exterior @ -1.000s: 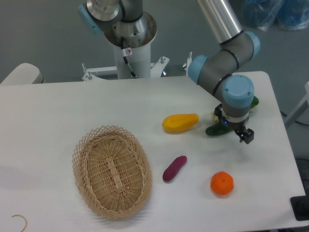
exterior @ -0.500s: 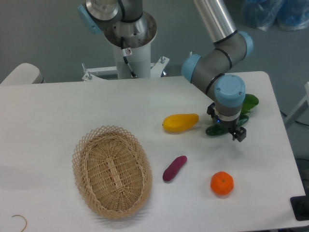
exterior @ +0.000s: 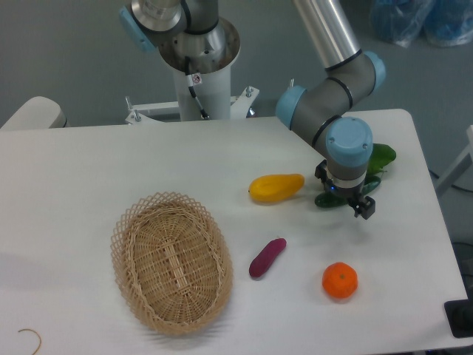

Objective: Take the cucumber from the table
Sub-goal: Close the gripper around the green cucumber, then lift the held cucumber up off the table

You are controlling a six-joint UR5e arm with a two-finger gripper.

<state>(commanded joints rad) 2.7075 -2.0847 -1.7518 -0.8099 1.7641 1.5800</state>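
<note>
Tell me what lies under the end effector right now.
The dark green cucumber lies on the table beneath the end effector; only its ends show. Its middle is covered, but the fingertips are visible, open and not holding it.

The wrist hides most of the cucumber (exterior: 323, 200), but the gripper (exterior: 347, 203) fingers are open and hold nothing.
</note>
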